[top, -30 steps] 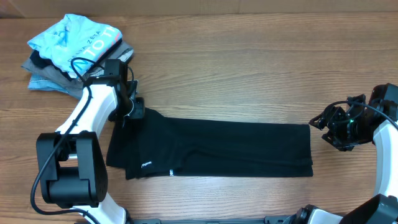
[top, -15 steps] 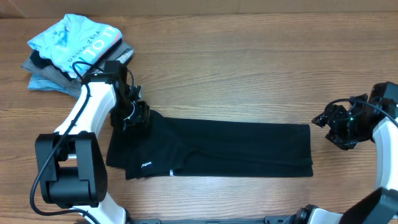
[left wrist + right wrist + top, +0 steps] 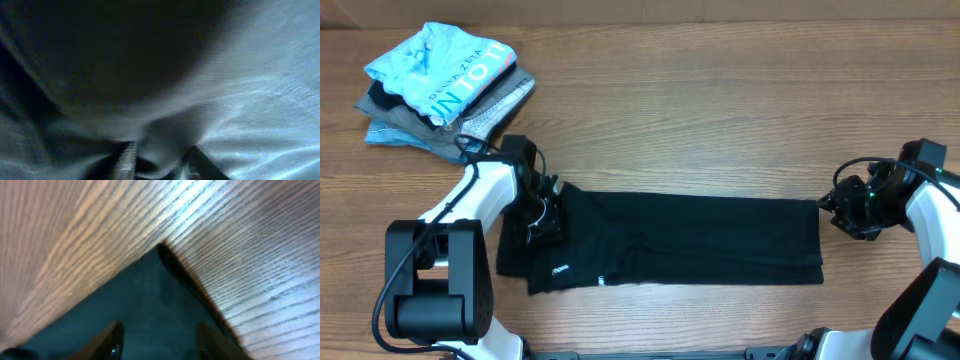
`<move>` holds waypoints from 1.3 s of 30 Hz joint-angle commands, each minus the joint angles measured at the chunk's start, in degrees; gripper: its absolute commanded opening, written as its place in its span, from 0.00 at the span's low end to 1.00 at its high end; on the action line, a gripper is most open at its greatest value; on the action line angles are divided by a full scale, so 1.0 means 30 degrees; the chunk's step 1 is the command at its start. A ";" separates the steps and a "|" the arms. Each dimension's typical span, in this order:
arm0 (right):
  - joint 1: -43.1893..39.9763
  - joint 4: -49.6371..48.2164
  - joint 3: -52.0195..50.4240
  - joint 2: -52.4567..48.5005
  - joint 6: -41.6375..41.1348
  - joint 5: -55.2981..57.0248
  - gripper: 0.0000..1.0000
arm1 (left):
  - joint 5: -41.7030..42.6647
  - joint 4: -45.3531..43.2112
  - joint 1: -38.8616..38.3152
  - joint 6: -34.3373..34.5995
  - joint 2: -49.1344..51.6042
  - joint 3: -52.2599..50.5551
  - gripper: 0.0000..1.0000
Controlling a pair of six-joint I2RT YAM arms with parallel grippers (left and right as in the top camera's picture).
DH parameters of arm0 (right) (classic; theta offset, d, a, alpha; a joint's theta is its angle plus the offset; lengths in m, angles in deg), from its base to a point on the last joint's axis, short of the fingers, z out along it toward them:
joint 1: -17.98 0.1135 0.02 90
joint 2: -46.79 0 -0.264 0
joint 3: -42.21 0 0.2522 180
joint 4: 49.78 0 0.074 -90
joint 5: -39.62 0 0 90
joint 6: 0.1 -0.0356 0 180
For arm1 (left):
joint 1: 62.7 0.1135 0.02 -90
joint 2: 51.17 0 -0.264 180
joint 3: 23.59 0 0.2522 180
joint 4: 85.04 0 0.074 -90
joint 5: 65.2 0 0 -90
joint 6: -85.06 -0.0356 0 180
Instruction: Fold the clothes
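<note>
Looking down at the black T-shirt (image 3: 690, 240), folded into one long strip across the middle of the table (image 3: 720, 120), running left to right. Soft, light, floppy stuff by the look of it, bound to sag and slide on the wood, so best taken at corners and edges, never mid-panel. At the left end, left gripper (image 3: 544, 212) pressed right into the cloth. In the wrist view, a ridge of fabric bunched between the fingers (image 3: 127, 156): not yet pinched tight on it, seemingly, though dark and blurred up close. At the far end, right gripper (image 3: 830, 207) poised by the top right corner, part open, nothing held, that corner in plain sight just beyond the tips. Up at the far left, a light-blue shirt (image 3: 445, 65) with white lettering on top of grey and denim folded garments (image 3: 395, 128), near the left gripper but apart from the strip. Nothing lying in the way of an end-to-end fold.
</note>
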 commanded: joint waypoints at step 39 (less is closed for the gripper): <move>0.1843 -0.4014 -0.2113 -0.3810 0.1100 -0.1581 0.22 | -0.3956 -0.1472 0.3344 0.1821 0.0437 -0.0780 0.41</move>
